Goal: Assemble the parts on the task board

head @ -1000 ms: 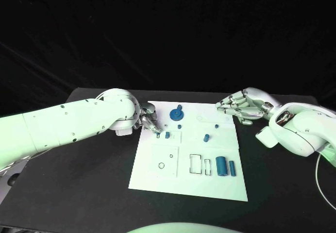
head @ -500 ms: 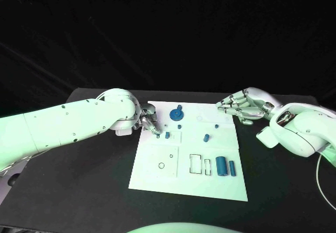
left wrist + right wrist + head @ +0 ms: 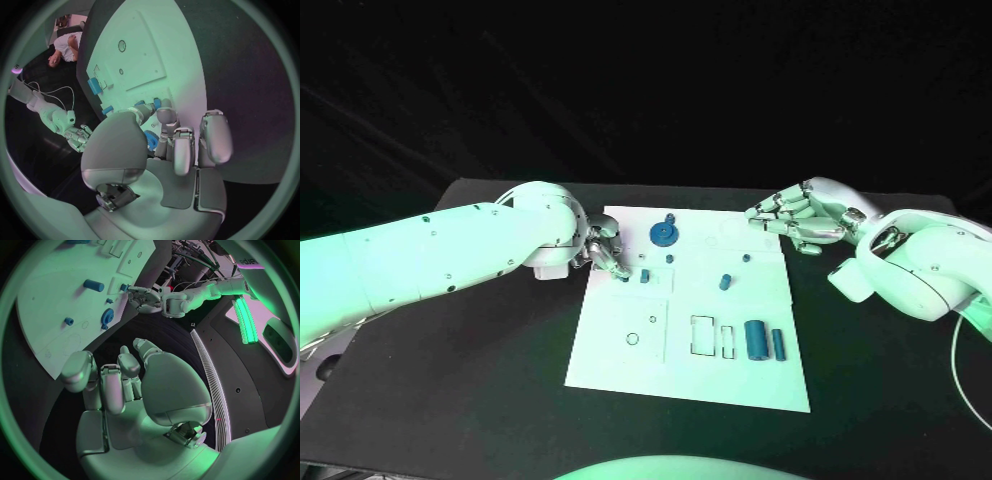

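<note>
The left hand (image 3: 606, 252) pinches a small blue part (image 3: 626, 277) at the task board's (image 3: 632, 360) far-left edge. The right hand (image 3: 798, 220) hovers curled and empty at the far-right corner. Risk: a tilted part could jam or slip from the fingers.

white task board (image 3: 625, 350) flat on table, blue parts (image 3: 756, 341) scattered on it
</note>
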Robot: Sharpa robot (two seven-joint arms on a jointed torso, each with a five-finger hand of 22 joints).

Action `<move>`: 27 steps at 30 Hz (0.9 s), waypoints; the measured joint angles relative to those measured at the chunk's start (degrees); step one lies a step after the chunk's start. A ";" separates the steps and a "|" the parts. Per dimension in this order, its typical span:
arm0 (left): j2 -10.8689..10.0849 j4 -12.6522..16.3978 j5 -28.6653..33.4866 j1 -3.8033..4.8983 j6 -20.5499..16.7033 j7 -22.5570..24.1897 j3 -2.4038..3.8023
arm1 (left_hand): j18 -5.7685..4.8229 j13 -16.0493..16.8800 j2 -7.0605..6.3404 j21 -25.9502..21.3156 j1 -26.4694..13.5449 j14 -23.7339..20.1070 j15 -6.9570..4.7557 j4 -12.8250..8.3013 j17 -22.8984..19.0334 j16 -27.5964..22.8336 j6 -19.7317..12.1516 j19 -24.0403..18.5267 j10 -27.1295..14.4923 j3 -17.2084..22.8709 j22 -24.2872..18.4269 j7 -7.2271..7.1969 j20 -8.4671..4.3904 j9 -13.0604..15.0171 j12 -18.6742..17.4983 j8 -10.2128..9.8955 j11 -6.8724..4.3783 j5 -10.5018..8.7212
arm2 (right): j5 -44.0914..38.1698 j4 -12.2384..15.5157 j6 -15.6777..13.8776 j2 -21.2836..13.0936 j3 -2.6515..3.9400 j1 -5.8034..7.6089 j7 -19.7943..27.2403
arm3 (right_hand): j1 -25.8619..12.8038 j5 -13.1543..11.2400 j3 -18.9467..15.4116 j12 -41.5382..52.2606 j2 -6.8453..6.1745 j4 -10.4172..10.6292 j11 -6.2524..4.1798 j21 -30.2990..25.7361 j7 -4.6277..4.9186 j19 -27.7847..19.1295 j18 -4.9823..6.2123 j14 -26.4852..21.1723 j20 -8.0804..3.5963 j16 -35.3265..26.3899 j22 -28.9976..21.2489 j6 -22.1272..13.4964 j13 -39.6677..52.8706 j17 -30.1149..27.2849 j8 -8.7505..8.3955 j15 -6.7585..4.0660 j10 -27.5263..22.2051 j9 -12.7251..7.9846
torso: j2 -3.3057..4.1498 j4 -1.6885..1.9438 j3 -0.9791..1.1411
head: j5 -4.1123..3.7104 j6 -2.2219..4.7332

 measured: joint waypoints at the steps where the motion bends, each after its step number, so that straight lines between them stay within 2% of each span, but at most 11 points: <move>1: -0.03 0.03 0.00 0.00 0.00 0.00 0.00 | -0.01 0.00 0.00 0.00 0.00 0.00 0.00 0.00 0.00 0.00 0.00 0.00 0.00 0.00 0.00 0.00 0.00 0.00 0.00 -0.01 0.00 0.00 | 0.00 -0.01 0.00 0.03 0.00 0.00 0.00 | 0.00 0.00 0.00 0.00 0.00 0.00 0.00 0.00 0.00 0.00 0.00 0.00 0.00 0.00 0.00 0.00 0.00 0.00 0.00 0.00 0.00 0.00 | 0.00 -0.01 0.00 | 0.03 0.02; 12: -0.04 0.23 0.01 0.00 -0.05 -0.22 0.00 | 0.00 -0.07 0.59 0.00 -0.60 0.00 0.00 0.31 0.00 0.00 0.00 0.00 -0.01 0.32 0.00 0.01 0.00 0.01 0.00 -0.03 0.01 -0.06 | 0.04 -0.24 0.08 0.15 0.00 0.00 0.02 | 0.00 0.00 0.00 0.00 0.00 0.00 0.00 0.00 0.00 0.00 0.00 0.00 0.00 0.00 0.00 0.00 0.00 -0.01 0.00 0.00 0.00 0.00 | 0.01 -0.01 -0.01 | 0.12 -0.01; 14: 0.05 0.20 0.01 0.01 -0.04 -0.42 0.00 | 0.00 -0.08 1.47 0.00 -1.54 0.00 0.00 0.67 0.00 0.00 0.01 0.00 0.20 0.90 0.00 0.00 0.00 0.15 0.00 -0.03 0.21 -0.16 | 0.04 -0.24 0.09 0.14 0.00 -0.01 0.02 | 0.00 0.00 0.00 0.00 0.00 0.00 0.00 0.00 0.00 0.00 0.00 0.00 0.00 0.00 0.00 0.00 0.00 -0.01 0.00 0.00 0.00 0.00 | 0.01 0.00 -0.01 | 0.12 -0.03; 17: 0.19 0.19 0.04 0.01 0.03 -0.89 0.00 | 0.00 0.07 2.26 0.00 -3.91 0.00 0.00 0.21 0.00 0.00 0.13 0.00 0.45 2.83 0.00 -0.12 0.00 0.28 0.31 -0.03 -0.04 0.01 | 0.04 -0.23 0.12 0.06 0.00 -0.01 0.01 | 0.00 0.00 0.00 0.00 0.00 0.00 0.00 0.00 0.00 0.00 0.00 0.00 0.00 0.00 0.00 0.00 0.00 -0.01 0.00 0.00 0.00 0.00 | 0.01 0.01 0.00 | 0.10 -0.07; 19: 0.29 0.17 0.07 0.03 0.06 -1.18 0.00 | 0.00 0.30 2.33 0.01 -5.61 0.00 0.00 -0.81 0.00 0.00 0.43 0.00 0.64 4.48 0.00 -0.25 0.00 0.27 0.44 -0.03 -0.23 0.01 | 0.04 -0.23 0.14 0.04 0.00 -0.01 -0.02 | 0.00 0.00 0.00 0.00 0.00 0.00 0.00 0.00 0.00 0.00 0.00 0.00 0.00 0.00 -0.01 0.00 0.00 -0.01 0.00 0.00 0.00 0.00 | 0.01 0.00 -0.01 | 0.09 -0.07; 23: 0.53 0.12 0.11 0.06 0.07 -1.75 0.00 | 0.00 0.70 3.02 0.28 -7.08 0.00 0.00 -0.90 0.00 0.00 0.53 0.00 0.85 5.35 0.00 -0.33 0.00 0.18 1.09 -0.03 -0.43 0.01 | 0.06 -0.27 0.24 0.05 0.00 -0.01 -0.04 | 0.00 0.00 0.00 0.00 0.00 0.00 0.00 0.00 0.00 0.00 0.00 0.00 0.00 0.00 -0.11 0.00 0.06 -0.01 0.00 0.00 0.00 0.01 | -0.01 -0.03 0.07 | 0.08 0.00; 27: 0.71 0.07 0.11 0.06 0.07 -2.23 0.01 | 0.00 1.18 2.30 0.32 -9.18 0.01 -0.01 -2.70 0.00 0.00 1.17 0.00 1.26 7.27 -0.01 -0.55 0.00 0.08 1.59 -0.01 -0.44 0.01 | 0.10 -0.34 0.41 0.09 0.00 -0.01 -0.04 | 0.00 0.00 0.00 0.00 0.00 0.00 0.00 0.00 0.00 0.00 0.00 0.00 0.00 0.00 -0.11 0.00 0.06 -0.01 0.00 0.00 0.00 0.01 | -0.02 -0.13 0.06 | 0.00 0.08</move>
